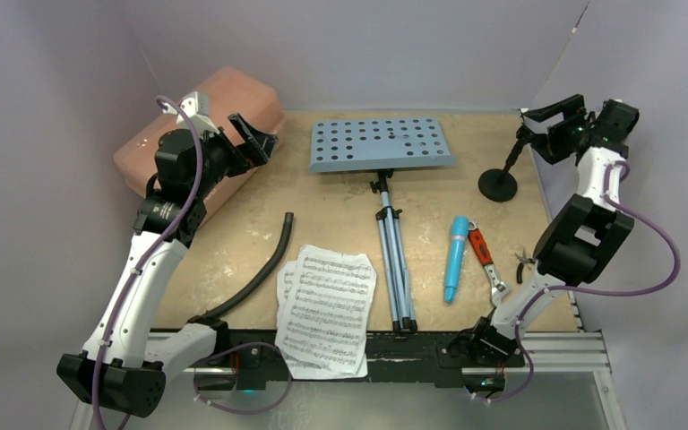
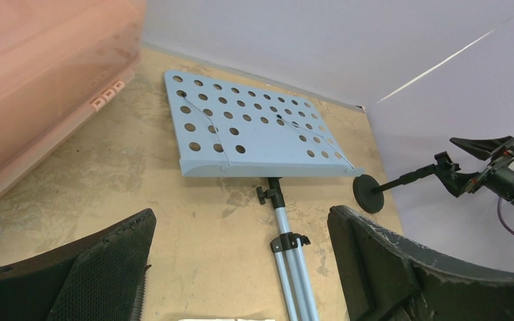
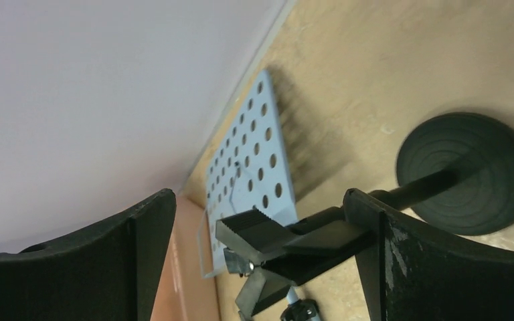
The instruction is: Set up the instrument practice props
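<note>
The light-blue perforated music stand [image 1: 382, 145] lies flat on the table, its folded tripod [image 1: 394, 260] pointing toward me; it also shows in the left wrist view [image 2: 247, 127]. Two white sheet-music pages [image 1: 327, 305] lie overlapped at the near edge. The turquoise microphone [image 1: 455, 258] lies right of the tripod. The black mic stand [image 1: 498, 184] stands at the far right, tilted. My right gripper [image 1: 542, 125] is open, its jaws either side of the stand's clip [image 3: 294, 241], which lies against the right finger [image 3: 401, 267]. My left gripper [image 1: 260, 141] is open and empty beside the pink case.
A salmon-pink plastic case [image 1: 206, 125] fills the far left corner. A curved black hose [image 1: 260, 273] lies left of the pages. A red-handled tool [image 1: 484, 255] lies right of the microphone. Purple walls enclose the back and sides.
</note>
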